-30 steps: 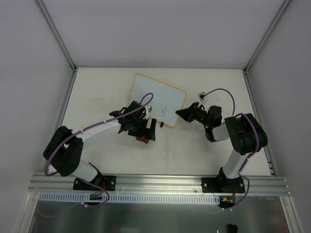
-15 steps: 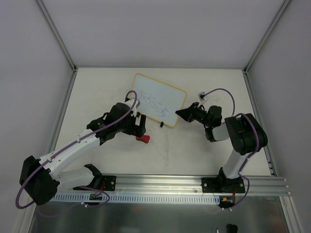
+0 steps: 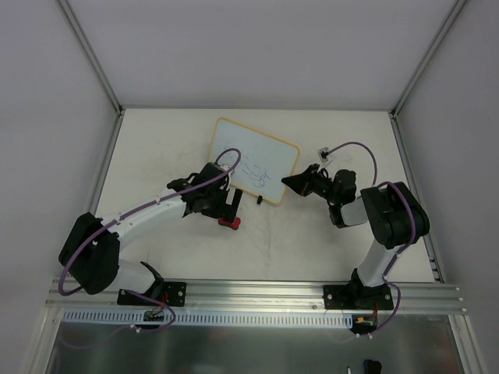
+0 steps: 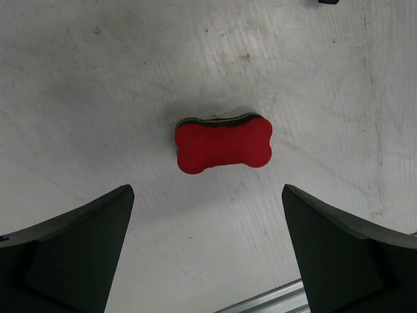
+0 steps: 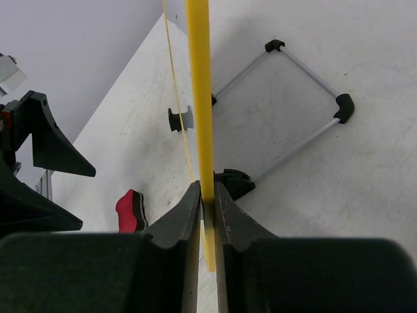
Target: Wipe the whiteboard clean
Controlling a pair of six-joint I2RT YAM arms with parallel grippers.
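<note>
A scuffed off-white table (image 3: 327, 241) sits between pale grey walls (image 3: 234, 47). The whiteboard (image 3: 253, 160) stands at far centre, its right edge pinched by the right gripper (image 5: 207, 195). The left gripper (image 4: 207, 189) hangs spread wide above the red eraser (image 4: 223, 143).

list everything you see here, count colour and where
whiteboard: 1, white with yellow frame and blue scribbles, middle of the table toward the back
eraser: 1, red over black, on the table in front of the whiteboard
wire stand: 1, grey with black corners, flat on the table beside the whiteboard
table: 1, off-white, scuffed
rail: 1, silver, near edge
left claw: 1, black, open above the eraser
right claw: 1, black, shut on the whiteboard's frame
</note>
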